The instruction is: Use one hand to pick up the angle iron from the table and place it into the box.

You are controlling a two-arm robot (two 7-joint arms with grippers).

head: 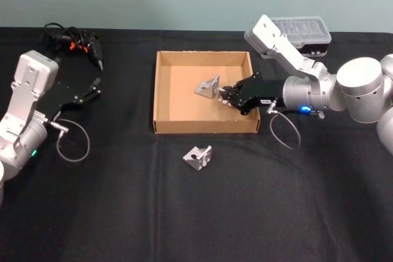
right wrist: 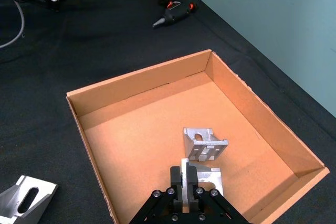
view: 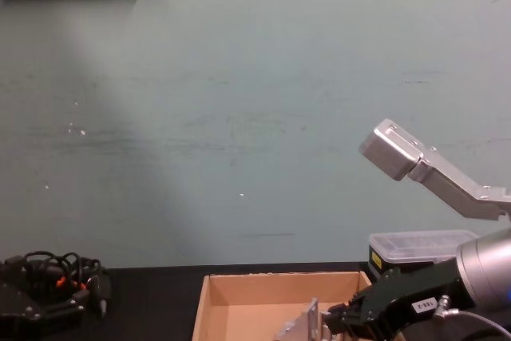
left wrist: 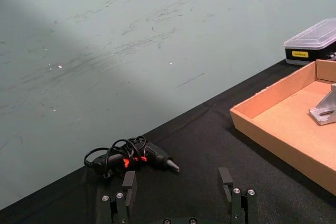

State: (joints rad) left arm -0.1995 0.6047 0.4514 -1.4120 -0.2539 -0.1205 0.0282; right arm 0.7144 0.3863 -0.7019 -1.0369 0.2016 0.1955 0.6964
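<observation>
Fingers of the right gripper (head: 228,96), a black long-fingered hand on a silver-grey arm with a blue ring light, are pinched narrow on one flange of a silver L-shaped metal angle iron (right wrist: 206,178). They hold it low over the floor of the shallow tan cardboard box (head: 202,126), toward the box's right side. Whether the piece touches the cardboard I cannot tell. The arm reaches in over the right wall, so the wrist sits clear of the low rim.

A second angle iron (right wrist: 205,141), also silver, lies on the box floor just left of the held one. The two are close, so a release here probably calls for care not to knock it. The left and near parts of the box floor are bare and offer more room.

A third angle iron (head: 198,157) rests on the flat black desk (head: 123,213), just outside the box's near wall, with open surface all round it. The left gripper (head: 92,90) is parked at the left of the desk, its fingers spread wide and empty, well apart from the box.
</observation>
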